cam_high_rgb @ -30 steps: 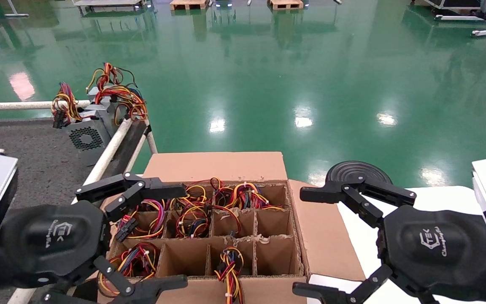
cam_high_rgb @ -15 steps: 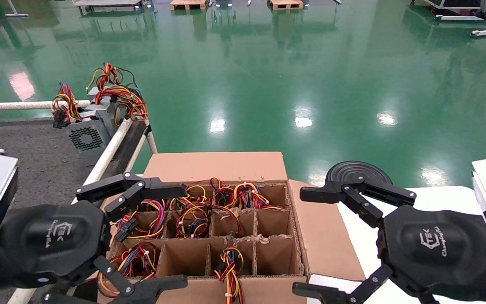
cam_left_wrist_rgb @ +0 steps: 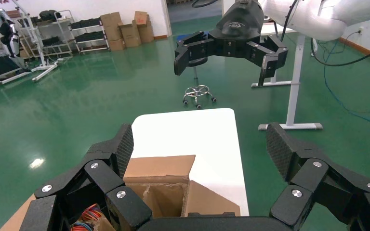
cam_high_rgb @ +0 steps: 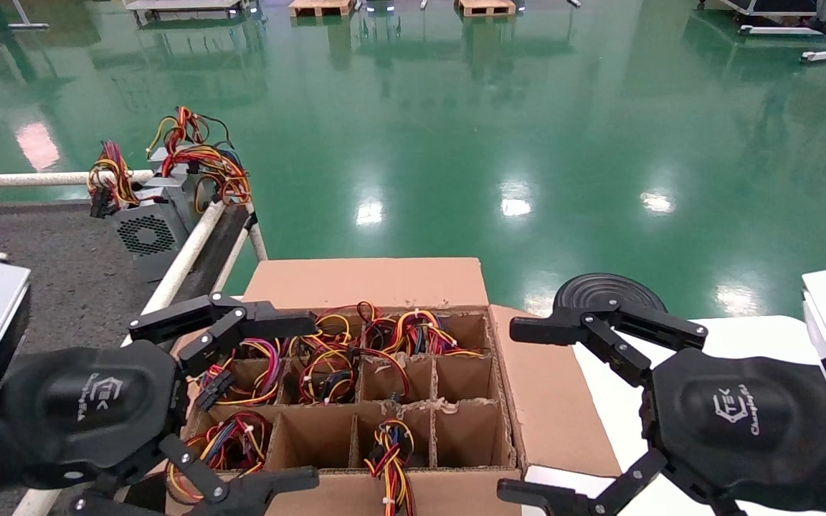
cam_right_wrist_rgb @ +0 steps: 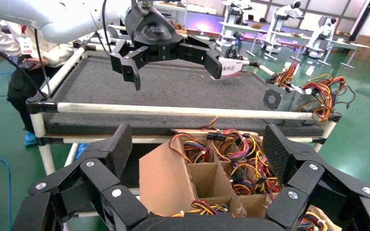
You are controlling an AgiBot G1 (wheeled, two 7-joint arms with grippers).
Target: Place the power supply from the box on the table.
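The box [cam_high_rgb: 363,283] of brown cardboard stands low in the middle, its grid cells holding bundles of red, yellow and black wires [cam_high_rgb: 327,365]. The power supply cases in it are hidden; only the wires show. My left gripper [cam_high_rgb: 311,401] hangs open over the box's left side, nothing between its fingers. Also open and empty, my right gripper [cam_high_rgb: 510,412] hovers by the box's right flap over the white tabletop [cam_high_rgb: 743,337]. The dark grey table [cam_high_rgb: 62,265] with white tube rails lies to the left. In the right wrist view the box [cam_right_wrist_rgb: 166,178] sits between the fingers [cam_right_wrist_rgb: 120,147].
Two grey units trailing wires stand at the table's far right corner, the nearer with a round fan grille [cam_high_rgb: 146,231]. A white rail [cam_high_rgb: 187,254] separates table and box. A black round stool seat [cam_high_rgb: 606,287] is behind the right gripper. A person [cam_right_wrist_rgb: 9,48] stands beside the table's near end.
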